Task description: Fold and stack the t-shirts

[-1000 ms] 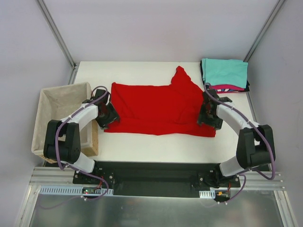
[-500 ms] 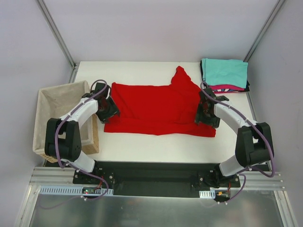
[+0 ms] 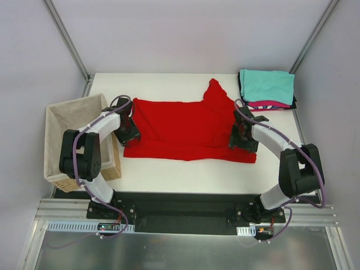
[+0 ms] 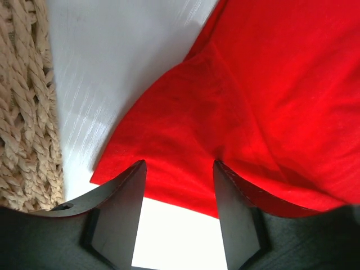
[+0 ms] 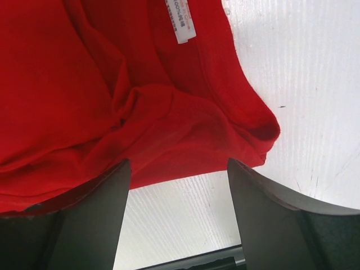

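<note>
- My left pincer (image 4: 179, 169) is spread over the left edge of the plain bright red cloth t-shirt (image 3: 185, 129), which lies flat on the white desk (image 3: 185, 169).
- My right pincer (image 5: 179, 166) is spread over the shirt's right edge.
- The teal-topped stack of folded cloth t-shirts (image 3: 267, 87) lies beyond the shirt's far right corner.

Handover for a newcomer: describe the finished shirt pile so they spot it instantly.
On the white table, look to the far right corner. There sits a stack of folded cloth t-shirts, a teal rectangle on top, pink and black edges beneath. Unlike the red cloth t-shirt spread mid-table, it is folded.
</note>
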`<state>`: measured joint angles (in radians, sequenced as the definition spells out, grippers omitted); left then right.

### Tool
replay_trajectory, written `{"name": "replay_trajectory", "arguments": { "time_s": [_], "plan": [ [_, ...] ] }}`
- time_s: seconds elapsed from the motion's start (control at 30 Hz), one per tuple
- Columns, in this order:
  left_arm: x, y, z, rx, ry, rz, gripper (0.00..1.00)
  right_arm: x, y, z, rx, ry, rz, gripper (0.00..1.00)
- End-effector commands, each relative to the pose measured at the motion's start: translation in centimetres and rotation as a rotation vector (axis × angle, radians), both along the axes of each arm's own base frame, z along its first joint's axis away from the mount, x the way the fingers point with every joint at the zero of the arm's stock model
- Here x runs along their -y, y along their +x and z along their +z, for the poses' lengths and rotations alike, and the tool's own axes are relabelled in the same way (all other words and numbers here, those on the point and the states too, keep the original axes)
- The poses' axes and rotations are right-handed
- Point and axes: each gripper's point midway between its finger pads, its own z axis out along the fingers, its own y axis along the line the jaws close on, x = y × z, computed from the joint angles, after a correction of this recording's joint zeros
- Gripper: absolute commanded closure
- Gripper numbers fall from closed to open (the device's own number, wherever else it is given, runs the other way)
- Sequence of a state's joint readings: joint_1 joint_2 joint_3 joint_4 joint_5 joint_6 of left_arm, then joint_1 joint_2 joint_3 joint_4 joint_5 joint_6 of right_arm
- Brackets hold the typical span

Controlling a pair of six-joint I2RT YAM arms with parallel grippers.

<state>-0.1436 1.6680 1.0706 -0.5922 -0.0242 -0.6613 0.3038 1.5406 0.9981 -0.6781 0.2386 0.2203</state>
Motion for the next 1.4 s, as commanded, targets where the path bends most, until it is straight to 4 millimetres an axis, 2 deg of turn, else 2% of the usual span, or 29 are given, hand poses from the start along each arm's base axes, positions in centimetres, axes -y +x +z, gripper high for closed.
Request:
{"name": "replay_trajectory", "arguments": {
  "time_s": [0.0,0.17,0.33,0.43,0.77,0.97,1.03,1.1,1.23,1.37],
  "plan": [
    [0.1,1.6,1.2,0.036,0.010,-0.006,0.51,-0.4,-0.3,-0.8,-0.011,0.010,0.002,0.27],
    [1.2,3.1,3.3,0.099,-0.036,-0.018,0.51,-0.5,-0.2,-1.2,-0.018,0.013,0.008,0.27],
    [2.0,3.0,4.3,0.119,-0.081,-0.039,0.50,-0.8,0.0,-1.3,-0.021,0.017,0.014,0.28],
    [1.9,2.7,3.8,0.104,-0.075,-0.040,0.50,-0.9,0.1,-1.3,-0.018,0.018,0.014,0.27],
    [2.0,2.3,0.4,0.022,-0.064,-0.039,0.52,-0.8,-0.2,-1.6,-0.025,0.005,0.011,0.27],
    [1.9,2.5,-0.8,-0.006,-0.053,-0.035,0.59,-0.7,-0.2,-1.5,-0.021,0.001,0.013,0.27],
    [2.0,2.7,-0.9,-0.006,-0.056,-0.037,0.63,-0.6,-0.2,-1.5,-0.019,-0.005,0.013,0.27],
    [2.0,2.8,-1.1,-0.011,-0.054,-0.034,0.72,-0.6,-0.2,-1.7,-0.025,-0.007,0.013,0.27],
    [2.0,3.0,-0.9,-0.003,-0.057,-0.035,0.85,-0.6,-0.2,-2.0,-0.032,-0.008,0.015,0.27],
    [2.0,3.3,-0.2,0.019,-0.055,-0.035,0.87,-0.7,-0.3,-2.5,-0.043,-0.007,0.015,0.27]
  ]
}}
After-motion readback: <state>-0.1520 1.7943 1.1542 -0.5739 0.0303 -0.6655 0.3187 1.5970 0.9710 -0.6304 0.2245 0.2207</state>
